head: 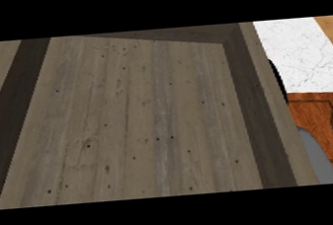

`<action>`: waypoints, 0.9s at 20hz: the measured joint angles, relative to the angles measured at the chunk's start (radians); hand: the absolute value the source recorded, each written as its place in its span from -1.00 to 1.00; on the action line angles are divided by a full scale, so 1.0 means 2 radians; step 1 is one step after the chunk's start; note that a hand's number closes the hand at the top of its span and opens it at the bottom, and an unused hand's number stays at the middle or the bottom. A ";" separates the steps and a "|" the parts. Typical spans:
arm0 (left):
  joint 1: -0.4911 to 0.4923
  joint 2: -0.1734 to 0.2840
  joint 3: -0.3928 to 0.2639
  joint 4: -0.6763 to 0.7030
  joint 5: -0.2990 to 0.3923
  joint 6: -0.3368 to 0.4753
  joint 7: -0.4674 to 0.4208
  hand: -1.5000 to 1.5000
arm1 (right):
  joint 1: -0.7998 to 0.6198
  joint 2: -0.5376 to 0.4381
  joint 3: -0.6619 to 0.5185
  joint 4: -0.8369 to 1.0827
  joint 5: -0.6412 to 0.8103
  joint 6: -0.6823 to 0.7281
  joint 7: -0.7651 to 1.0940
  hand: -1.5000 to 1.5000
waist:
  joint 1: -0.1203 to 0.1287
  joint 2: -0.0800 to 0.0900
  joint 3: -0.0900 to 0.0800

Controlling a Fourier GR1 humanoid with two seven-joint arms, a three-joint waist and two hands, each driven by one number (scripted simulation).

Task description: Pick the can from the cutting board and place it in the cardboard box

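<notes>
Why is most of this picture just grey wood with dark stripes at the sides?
Head view: a grey wooden tray sits so close that it fills the frame; its inner walls lie in shadow, hence the dark stripes; white counter, a brown board and a grey shape show at right.

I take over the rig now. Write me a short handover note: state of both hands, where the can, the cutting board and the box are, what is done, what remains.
Hands: only a black sliver of one shows in the head view.
A grey wooden box with raised walls fills most of the view; its floor shows no can.
Can: not visible.
Right of it: a white marble counter, a reddish-brown wooden board and a grey shape, perhaps a forearm.
Done: cannot tell.
Left: find the can, confirm it reaches the box.
</notes>
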State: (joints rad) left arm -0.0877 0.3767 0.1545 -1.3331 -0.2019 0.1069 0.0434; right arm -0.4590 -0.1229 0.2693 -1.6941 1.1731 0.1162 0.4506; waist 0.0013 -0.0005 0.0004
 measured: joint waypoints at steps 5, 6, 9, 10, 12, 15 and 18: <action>-0.012 -0.001 0.002 0.011 -0.006 0.000 -0.002 0.00 | -0.072 0.041 -0.009 0.036 -0.038 -0.003 0.016 1.00 | 0.004 0.001 0.000; -0.014 -0.002 0.001 0.014 -0.007 0.000 -0.004 0.00 | -0.087 0.045 -0.005 0.052 -0.049 -0.015 0.025 1.00 | 0.005 0.001 0.000; -0.020 -0.004 0.000 0.017 -0.011 0.001 -0.002 0.00 | -0.149 0.054 -0.012 0.110 -0.080 -0.042 0.049 1.00 | 0.009 0.001 -0.001; -0.022 -0.004 0.000 0.012 -0.011 0.000 0.005 0.00 | -0.165 0.055 -0.013 0.132 -0.089 -0.058 0.054 1.00 | 0.010 0.001 -0.001; -0.032 -0.005 0.000 0.018 -0.012 -0.001 0.006 0.00 | -0.196 0.057 -0.013 0.177 -0.113 -0.088 0.061 1.00 | 0.012 0.002 -0.001; -0.034 -0.008 -0.004 0.017 -0.015 -0.002 0.006 0.00 | -0.240 0.053 -0.008 0.230 -0.154 -0.120 0.081 1.00 | 0.015 0.000 -0.001; -0.031 -0.009 -0.005 0.011 -0.015 -0.005 0.005 0.00 | -0.294 0.057 -0.028 0.313 -0.182 -0.150 0.071 1.00 | 0.022 0.002 0.000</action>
State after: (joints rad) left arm -0.1506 0.3585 0.1439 -1.3104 -0.2322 0.0963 0.0530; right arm -1.0470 -0.0085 0.2123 -1.0683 0.8086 -0.1835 0.5918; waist 0.0448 0.0030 -0.0003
